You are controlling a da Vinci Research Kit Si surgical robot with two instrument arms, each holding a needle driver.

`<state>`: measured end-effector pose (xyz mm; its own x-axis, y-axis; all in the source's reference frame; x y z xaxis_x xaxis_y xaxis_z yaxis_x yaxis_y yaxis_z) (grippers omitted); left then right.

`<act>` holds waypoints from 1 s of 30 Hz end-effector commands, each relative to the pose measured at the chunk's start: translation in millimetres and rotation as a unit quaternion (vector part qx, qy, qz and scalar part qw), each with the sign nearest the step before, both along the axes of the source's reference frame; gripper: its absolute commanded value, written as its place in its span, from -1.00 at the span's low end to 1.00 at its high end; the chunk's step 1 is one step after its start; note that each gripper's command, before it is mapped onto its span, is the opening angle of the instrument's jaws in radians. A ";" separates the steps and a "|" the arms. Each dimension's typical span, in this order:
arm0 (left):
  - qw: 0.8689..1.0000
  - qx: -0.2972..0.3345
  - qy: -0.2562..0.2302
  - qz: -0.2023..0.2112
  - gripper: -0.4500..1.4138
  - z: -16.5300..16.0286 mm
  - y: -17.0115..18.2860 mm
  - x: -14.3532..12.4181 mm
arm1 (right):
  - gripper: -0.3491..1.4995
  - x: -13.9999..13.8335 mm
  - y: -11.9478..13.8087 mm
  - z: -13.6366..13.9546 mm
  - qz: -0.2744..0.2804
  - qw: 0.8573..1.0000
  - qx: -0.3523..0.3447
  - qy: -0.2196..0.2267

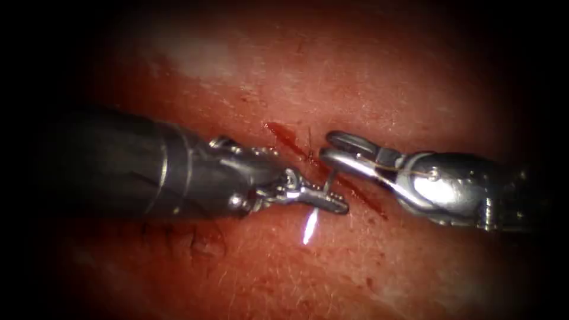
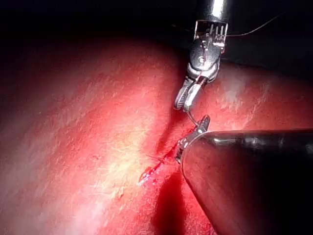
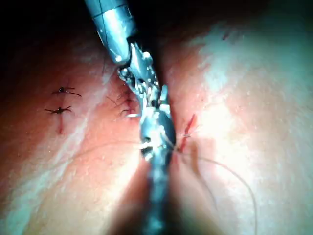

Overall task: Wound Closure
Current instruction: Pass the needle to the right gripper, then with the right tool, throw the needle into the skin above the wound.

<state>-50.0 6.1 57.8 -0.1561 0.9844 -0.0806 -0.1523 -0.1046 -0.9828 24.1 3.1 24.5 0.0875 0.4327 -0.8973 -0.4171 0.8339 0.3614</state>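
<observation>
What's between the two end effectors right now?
The needle bridges them over the cut: left end effector grips it; right end effector sits at its other end. Endoscope view.

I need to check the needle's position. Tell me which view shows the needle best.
The left wrist view: the needle curves clearly between the right tool and the left tool, above the cut. In the endoscope view a short piece of it shows between the tools. In the right wrist view I cannot make it out.

No legible text, labels, brands, numbers or signs found on any item in the three views.
</observation>
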 end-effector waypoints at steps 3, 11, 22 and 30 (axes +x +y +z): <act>1.000 -0.006 0.013 -0.015 -0.53 0.6 0.1 -0.9 | -1.00 0.3 -0.5 0.5 -0.001 1.000 -0.006 -0.005; 0.984 -0.171 0.047 -0.024 0.84 1.0 1.4 -1.4 | -1.00 -0.6 -0.6 0.3 0.001 0.999 -0.022 -0.022; 0.960 -0.263 0.088 0.051 0.58 1.8 -0.5 1.3 | -1.00 -0.1 -1.8 2.8 -0.001 0.972 -0.193 -0.131; 0.950 -0.259 0.117 0.131 0.22 5.0 -4.5 -0.5 | -1.00 0.0 -1.6 4.3 -0.013 0.936 -0.308 -0.173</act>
<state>-50.3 1.8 62.5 -0.4738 0.7429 -0.4728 -0.2620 -0.6315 -0.7298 23.6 2.0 28.4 0.4201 -0.1719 -0.8910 -0.3965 0.8484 -0.3507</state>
